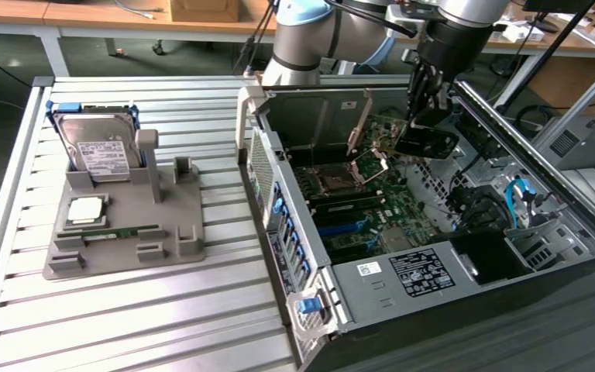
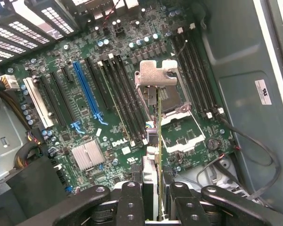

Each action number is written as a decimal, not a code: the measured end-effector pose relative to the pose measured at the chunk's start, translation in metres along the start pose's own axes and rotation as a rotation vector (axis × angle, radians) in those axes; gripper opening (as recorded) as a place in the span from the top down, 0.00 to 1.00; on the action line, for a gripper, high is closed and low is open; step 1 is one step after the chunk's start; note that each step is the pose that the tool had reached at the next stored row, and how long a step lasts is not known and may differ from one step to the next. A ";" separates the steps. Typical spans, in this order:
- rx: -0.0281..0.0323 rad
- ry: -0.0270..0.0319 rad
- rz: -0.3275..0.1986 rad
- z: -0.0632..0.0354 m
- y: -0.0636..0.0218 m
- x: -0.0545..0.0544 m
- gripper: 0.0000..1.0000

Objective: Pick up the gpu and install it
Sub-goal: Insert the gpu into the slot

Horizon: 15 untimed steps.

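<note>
My gripper [image 1: 424, 138] hangs inside the open computer case [image 1: 276, 194], above the motherboard [image 1: 370, 209]. It is shut on the gpu [image 1: 380, 139], a thin card that juts out toward the exterior view's left. In the wrist view the gpu [image 2: 159, 136] stands edge-on between the black fingers [image 2: 132, 200] of the gripper [image 2: 158, 200]. Its silver bracket [image 2: 156, 76] is at the far end. The card hovers over the area between the memory slots and the open CPU socket [image 2: 181, 129]. A blue expansion slot [image 2: 87, 89] lies off to one side, apart from the card.
A grey holder [image 1: 122, 232] on the slatted table [image 1: 122, 325] carries a hard drive [image 1: 96, 147], a processor [image 1: 86, 209] and a memory stick [image 1: 122, 231]. Cables [image 1: 520, 194] and drive bays crowd the case on the exterior view's right. Black cables [image 2: 254, 150] run along the case wall.
</note>
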<state>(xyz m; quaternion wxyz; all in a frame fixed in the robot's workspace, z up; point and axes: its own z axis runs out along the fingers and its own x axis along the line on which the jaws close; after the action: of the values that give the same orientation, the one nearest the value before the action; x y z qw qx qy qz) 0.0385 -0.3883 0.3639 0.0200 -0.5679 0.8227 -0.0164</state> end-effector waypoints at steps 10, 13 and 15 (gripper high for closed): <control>0.0003 0.0004 -0.038 0.0000 0.0000 0.000 0.73; 0.0004 0.0003 -0.049 0.0000 0.0000 0.000 0.73; 0.0004 0.0004 -0.056 0.0000 0.0000 0.000 0.73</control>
<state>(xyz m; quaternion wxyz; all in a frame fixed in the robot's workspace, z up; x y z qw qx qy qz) 0.0385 -0.3883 0.3639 0.0194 -0.5908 0.8064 -0.0172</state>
